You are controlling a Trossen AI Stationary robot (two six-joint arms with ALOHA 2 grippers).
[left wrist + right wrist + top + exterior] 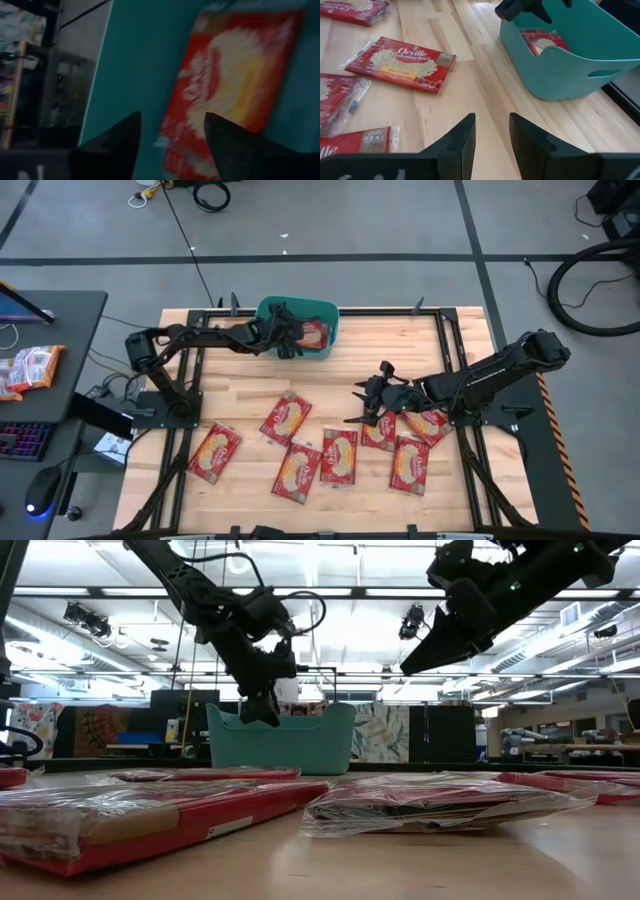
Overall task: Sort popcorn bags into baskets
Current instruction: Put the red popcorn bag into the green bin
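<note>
At the table's far edge, the left gripper [287, 340] hangs over the teal tub [326, 309], jaws wide and empty; one popcorn bag [313, 335] lies inside. Just right of the table's middle, the right gripper [362, 406] hovers, jaws narrowly parted, above popcorn bags [339, 455] on the tabletop.

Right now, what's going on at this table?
The robot is sorting popcorn bags into the teal basket. The left hand is over the basket, fingers open, with one red bag lying inside below it. The right hand hovers open and empty above the table. Seven more bags lie on the wood.
</note>
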